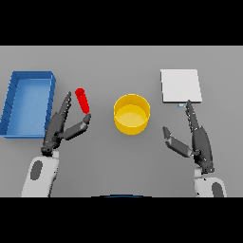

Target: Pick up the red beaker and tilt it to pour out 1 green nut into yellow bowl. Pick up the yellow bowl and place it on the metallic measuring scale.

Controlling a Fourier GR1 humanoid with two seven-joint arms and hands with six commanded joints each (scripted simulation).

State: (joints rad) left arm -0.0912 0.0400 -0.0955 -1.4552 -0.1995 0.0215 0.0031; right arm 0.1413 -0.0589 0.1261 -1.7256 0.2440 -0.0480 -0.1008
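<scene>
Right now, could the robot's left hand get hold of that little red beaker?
Probably yes. The left hand is open, and the red beaker lies in the gap between its fingers and thumb. Nothing stands between them; the blue tray sits off to the side.

Red beaker (83,100) between open left hand's (59,127) fingers and thumb, beside yellow bowl (132,114).

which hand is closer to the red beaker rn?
Left. The left hand sits right at the red beaker, open fingers on its left and thumb just below its lower end. The right hand is far off, past the yellow bowl, below the scale.
</scene>
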